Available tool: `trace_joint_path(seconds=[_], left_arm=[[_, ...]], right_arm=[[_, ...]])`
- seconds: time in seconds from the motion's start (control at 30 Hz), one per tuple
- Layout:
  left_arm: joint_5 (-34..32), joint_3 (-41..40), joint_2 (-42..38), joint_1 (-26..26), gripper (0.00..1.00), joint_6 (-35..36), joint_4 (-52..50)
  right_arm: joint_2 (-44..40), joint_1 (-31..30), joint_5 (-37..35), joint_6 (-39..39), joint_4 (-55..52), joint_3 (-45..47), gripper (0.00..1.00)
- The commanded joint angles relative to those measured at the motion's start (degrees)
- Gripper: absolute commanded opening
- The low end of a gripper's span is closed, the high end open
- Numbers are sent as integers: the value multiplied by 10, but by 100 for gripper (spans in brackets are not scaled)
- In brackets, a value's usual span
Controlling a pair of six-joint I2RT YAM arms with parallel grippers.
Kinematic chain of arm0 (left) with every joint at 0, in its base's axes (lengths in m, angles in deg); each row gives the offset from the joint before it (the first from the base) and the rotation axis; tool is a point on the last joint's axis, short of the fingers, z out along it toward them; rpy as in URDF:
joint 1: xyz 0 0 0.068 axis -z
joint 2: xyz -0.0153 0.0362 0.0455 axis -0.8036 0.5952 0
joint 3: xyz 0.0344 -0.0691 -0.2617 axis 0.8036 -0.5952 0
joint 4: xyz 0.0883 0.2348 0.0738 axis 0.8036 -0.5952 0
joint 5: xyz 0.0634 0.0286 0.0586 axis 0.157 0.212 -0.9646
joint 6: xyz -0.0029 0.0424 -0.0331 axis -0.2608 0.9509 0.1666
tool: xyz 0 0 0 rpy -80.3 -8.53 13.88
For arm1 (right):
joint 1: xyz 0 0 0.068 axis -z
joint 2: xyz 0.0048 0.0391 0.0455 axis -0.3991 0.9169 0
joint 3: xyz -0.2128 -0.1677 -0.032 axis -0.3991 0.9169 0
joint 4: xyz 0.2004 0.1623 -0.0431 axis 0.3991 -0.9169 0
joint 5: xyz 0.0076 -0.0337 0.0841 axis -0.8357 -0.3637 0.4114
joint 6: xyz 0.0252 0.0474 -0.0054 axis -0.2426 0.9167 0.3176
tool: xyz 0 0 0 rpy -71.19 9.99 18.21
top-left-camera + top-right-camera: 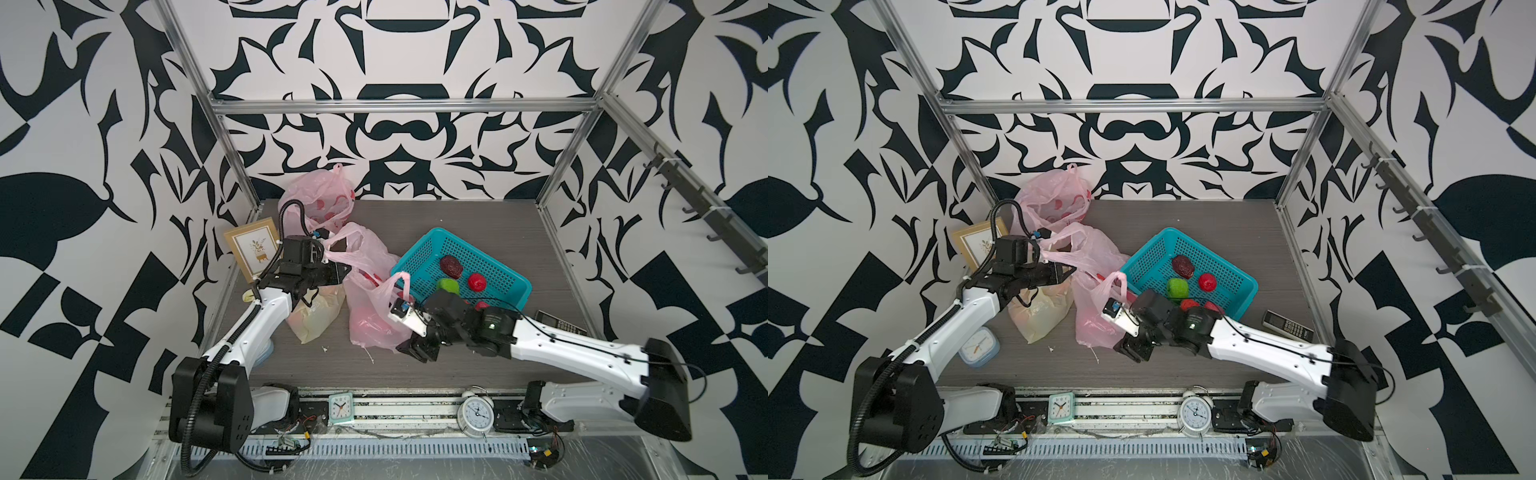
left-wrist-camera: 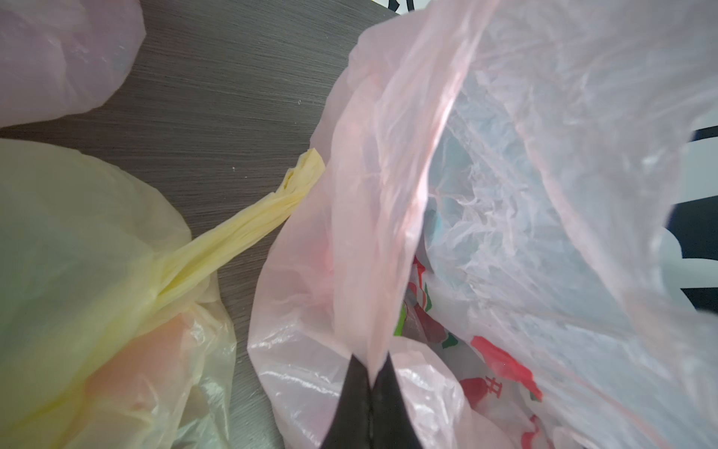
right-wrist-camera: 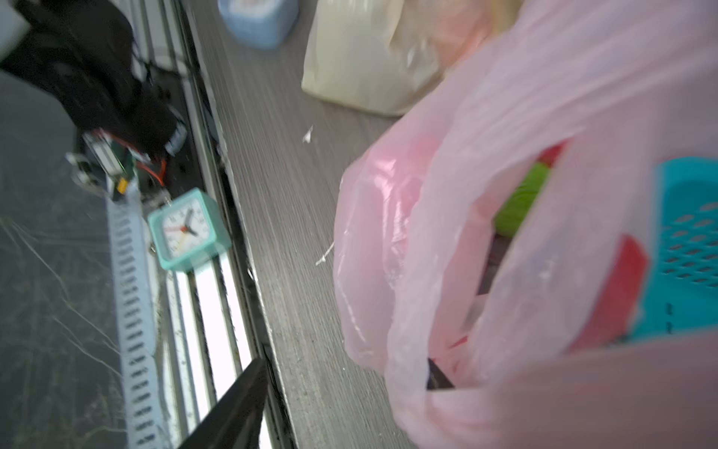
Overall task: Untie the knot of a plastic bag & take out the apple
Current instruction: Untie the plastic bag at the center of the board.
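Observation:
The pink plastic bag (image 1: 374,328) lies mid-table, its mouth gaping, and no knot shows between its two handles. My left gripper (image 1: 337,266) (image 2: 373,373) is shut on one handle and holds it stretched up and to the left. A reddish round shape (image 1: 365,322), perhaps the apple, shows through the plastic, and a printed red-and-green wrapper (image 2: 485,350) lies inside. My right gripper (image 1: 405,334) (image 3: 347,365) sits at the bag's right side with its jaws wide open. One finger (image 3: 241,404) is bare over the table's front edge. The other finger (image 3: 437,375) is draped by the second handle (image 1: 401,282).
A knotted yellow bag (image 1: 316,316) lies left of the pink one, and another pink bag (image 1: 320,199) sits at the back. A teal basket (image 1: 415,257) on the right holds red and green fruit. Picture frame (image 1: 251,249), handset (image 1: 559,326), blue clock (image 1: 978,345) and rail clocks (image 1: 341,408) are around.

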State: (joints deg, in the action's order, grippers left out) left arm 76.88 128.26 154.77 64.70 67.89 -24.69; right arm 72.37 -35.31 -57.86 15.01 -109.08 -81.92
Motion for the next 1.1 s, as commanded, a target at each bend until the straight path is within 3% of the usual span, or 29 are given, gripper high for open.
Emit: trace_joint_path(seconds=[0.0,0.2,0.33,0.63,1.07], left_arm=[[16,-9,2,-3,0,10,9],[22,-12,2,-3,0,25,-1],[23,-12,0,-3,0,31,-7],[37,-11,2,-3,0,31,-9],[49,-11,2,-3,0,30,-12]], right_arm=[[-76,36,47,54,71,-3,67],[-117,142,115,128,129,1,67],[-75,172,-37,137,79,-29,59],[127,173,0,135,148,-88,64],[245,104,9,140,181,-170,69]])
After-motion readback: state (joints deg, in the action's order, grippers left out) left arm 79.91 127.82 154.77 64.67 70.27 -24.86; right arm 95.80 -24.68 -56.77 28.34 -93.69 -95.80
